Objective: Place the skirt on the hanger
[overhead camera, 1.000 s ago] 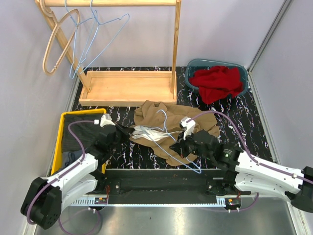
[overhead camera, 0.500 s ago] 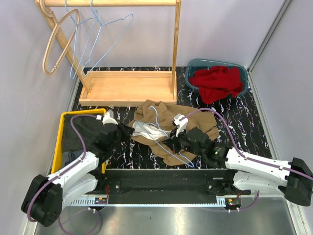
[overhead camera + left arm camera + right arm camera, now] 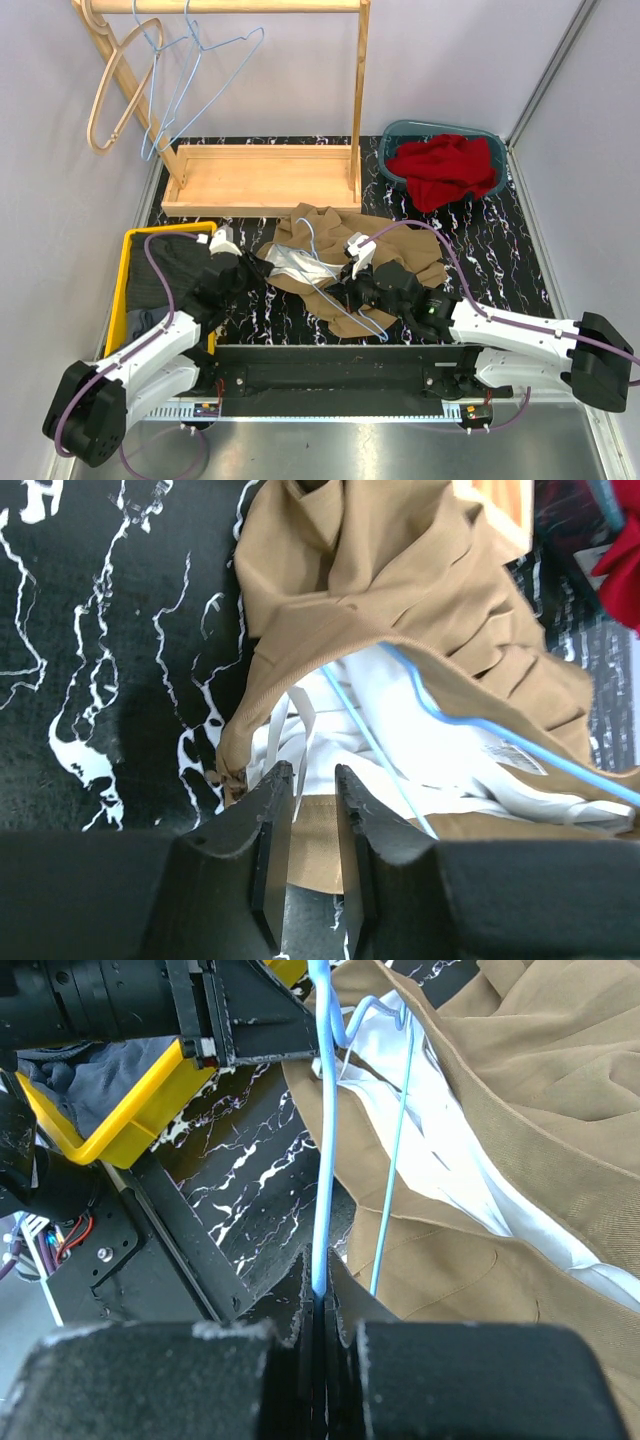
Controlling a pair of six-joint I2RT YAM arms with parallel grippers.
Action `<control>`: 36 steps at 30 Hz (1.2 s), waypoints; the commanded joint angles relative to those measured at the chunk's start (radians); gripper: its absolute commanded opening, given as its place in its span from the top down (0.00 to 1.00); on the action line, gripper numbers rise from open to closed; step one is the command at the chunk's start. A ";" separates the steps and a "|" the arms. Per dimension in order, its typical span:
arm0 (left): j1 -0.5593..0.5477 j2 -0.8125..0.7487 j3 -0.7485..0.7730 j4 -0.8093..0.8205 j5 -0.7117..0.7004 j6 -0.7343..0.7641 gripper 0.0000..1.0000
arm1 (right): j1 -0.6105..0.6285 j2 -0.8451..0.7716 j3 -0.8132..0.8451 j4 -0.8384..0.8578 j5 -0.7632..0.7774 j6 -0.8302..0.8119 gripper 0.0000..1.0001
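Tan skirt [image 3: 330,225] lies crumpled mid-surface [image 3: 480,240], toward the near edge, with the blue wire hanger [image 3: 322,1110] partly worked into its white-lined waist. The right gripper [image 3: 322,1295] has its jaws pressed on the hanger's wire. The left gripper [image 3: 312,780] holds its jaws narrowly parted at the waistband. The skirt looks only partly threaded, and seating it squarely on the hanger remains.

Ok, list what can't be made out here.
- Left fingers: whether they pinch the skirt; left wrist view, cloth fills their gap.
- Blue hanger: full outline; right wrist view, top edge cuts it off.
- Yellow bin: contents; top view, dark and partly under the left arm.
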 commanded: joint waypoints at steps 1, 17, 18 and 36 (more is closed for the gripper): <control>0.005 0.025 -0.021 0.079 -0.014 0.026 0.74 | 0.011 0.005 0.039 0.101 -0.008 -0.001 1.00; 0.002 -0.011 -0.030 -0.015 -0.077 0.015 1.00 | 0.011 0.027 0.047 0.075 0.009 0.021 1.00; 0.003 -0.043 -0.015 -0.035 -0.077 0.020 1.00 | 0.011 0.028 0.049 0.069 0.015 0.019 1.00; 0.011 0.117 0.468 -0.560 -0.082 0.256 1.00 | 0.012 -0.051 0.099 -0.091 -0.115 -0.005 1.00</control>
